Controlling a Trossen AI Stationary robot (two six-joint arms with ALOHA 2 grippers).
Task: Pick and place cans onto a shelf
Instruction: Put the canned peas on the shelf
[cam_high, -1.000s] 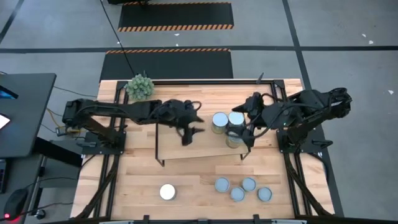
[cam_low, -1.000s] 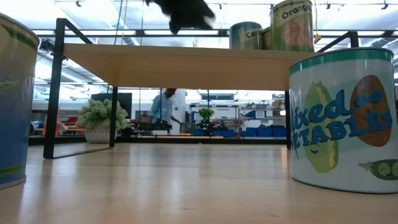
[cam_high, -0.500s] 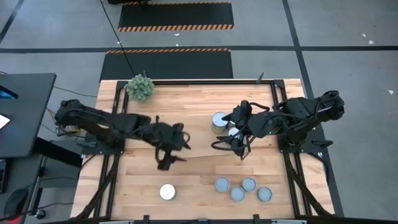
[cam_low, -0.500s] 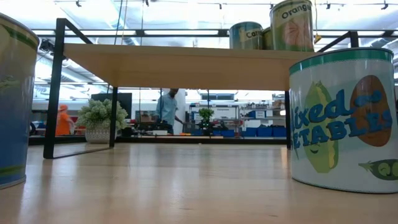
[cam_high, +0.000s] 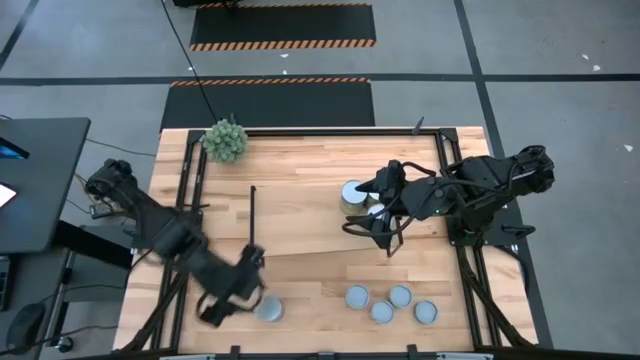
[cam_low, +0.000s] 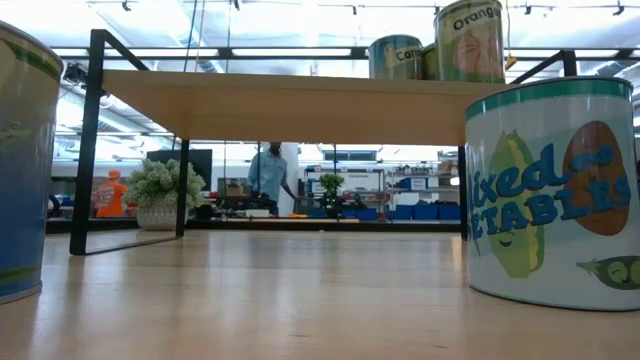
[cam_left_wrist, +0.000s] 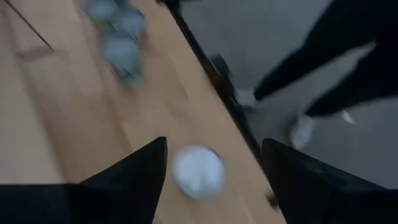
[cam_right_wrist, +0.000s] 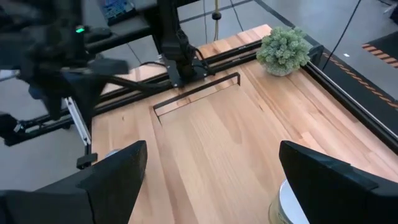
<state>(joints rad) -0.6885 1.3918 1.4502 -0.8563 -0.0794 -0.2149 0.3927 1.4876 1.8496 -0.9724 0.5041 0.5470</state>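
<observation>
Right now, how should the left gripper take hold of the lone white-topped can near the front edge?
Grip the white-topped can across its round side wall, coming straight down. It stands upright, apart from other cans, and the part-open left gripper is still on its way to it, well above the table.
</observation>
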